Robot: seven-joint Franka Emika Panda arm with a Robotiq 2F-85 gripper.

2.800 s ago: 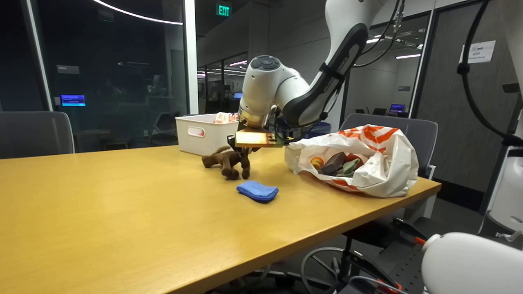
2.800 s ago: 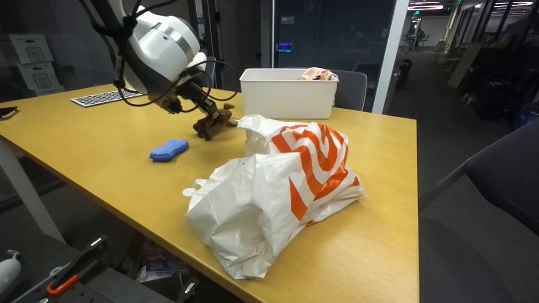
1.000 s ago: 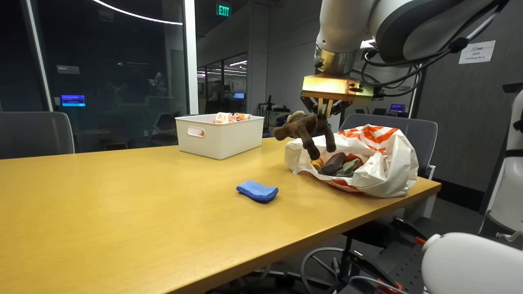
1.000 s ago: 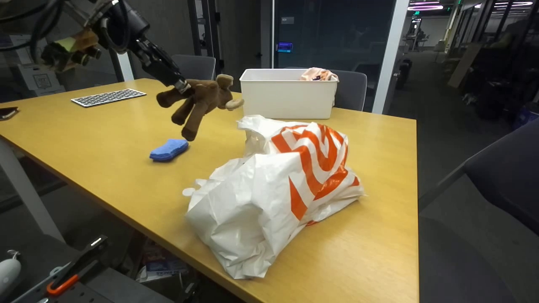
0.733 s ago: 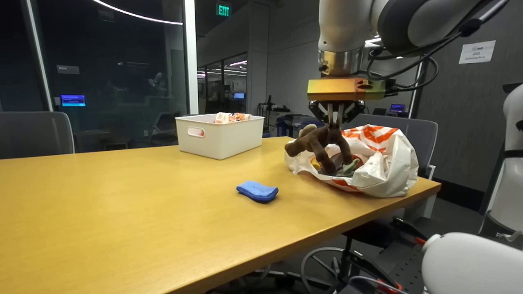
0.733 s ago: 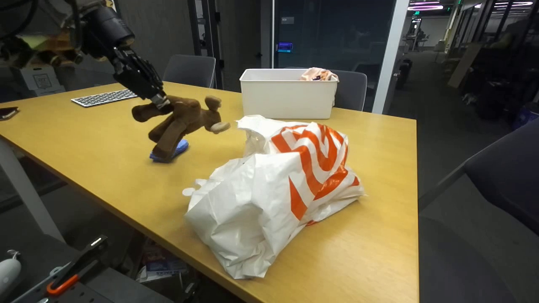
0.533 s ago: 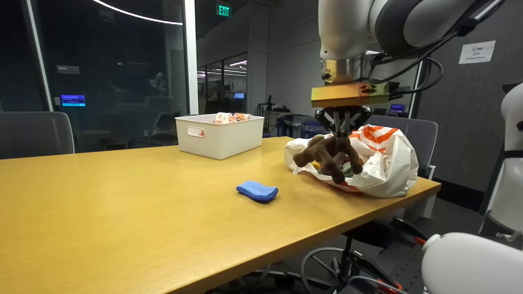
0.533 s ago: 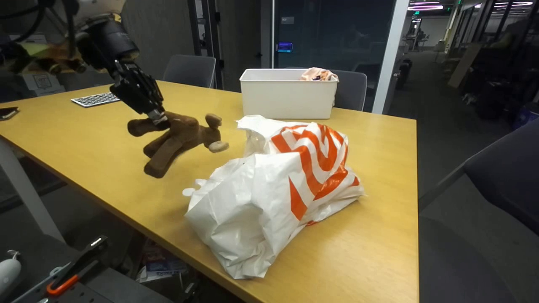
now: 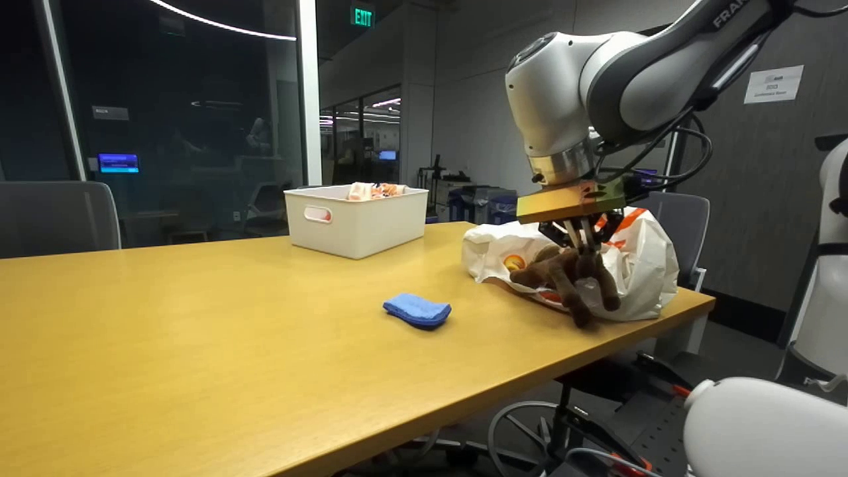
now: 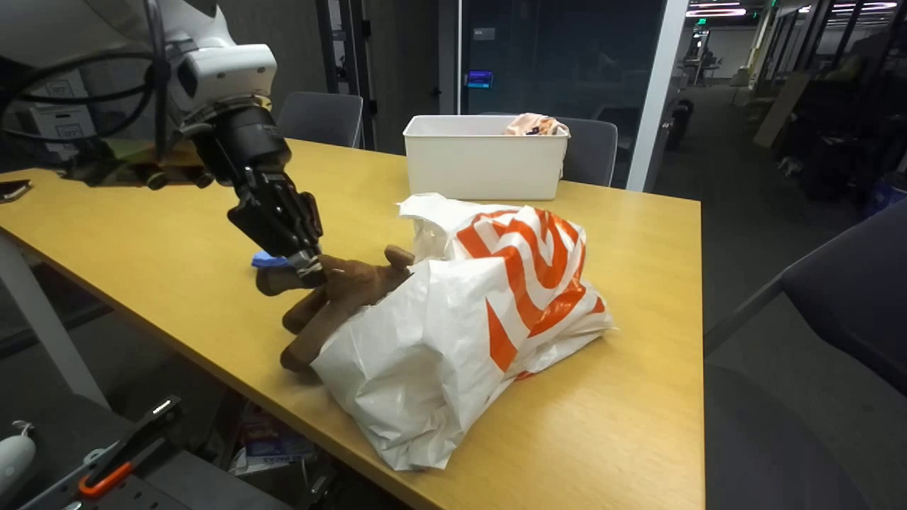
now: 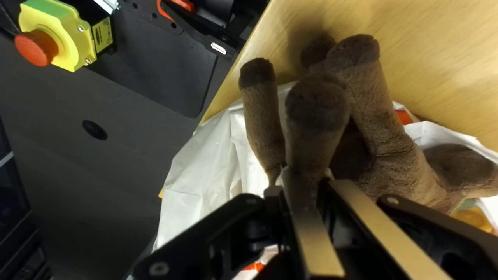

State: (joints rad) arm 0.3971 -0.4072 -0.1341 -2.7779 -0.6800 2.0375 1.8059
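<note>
The gripper (image 9: pixel 584 246) had its fingers pinched on a brown stuffed animal (image 10: pixel 347 283) at the open mouth of the plastic bag (image 10: pixel 439 347), which looked light, soft and unlikely to slip, the toy being best held by its thick body.

At upper left in an exterior view, my arm (image 10: pixel 230 71) is white with looping black cables (image 10: pixel 160 78); lower, my claw (image 10: pixel 310 265) is black, silver-tipped.

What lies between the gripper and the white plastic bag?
The brown plush toy: held by the gripper, it stretches from there to the white plastic bag, as an exterior view shows.
</note>
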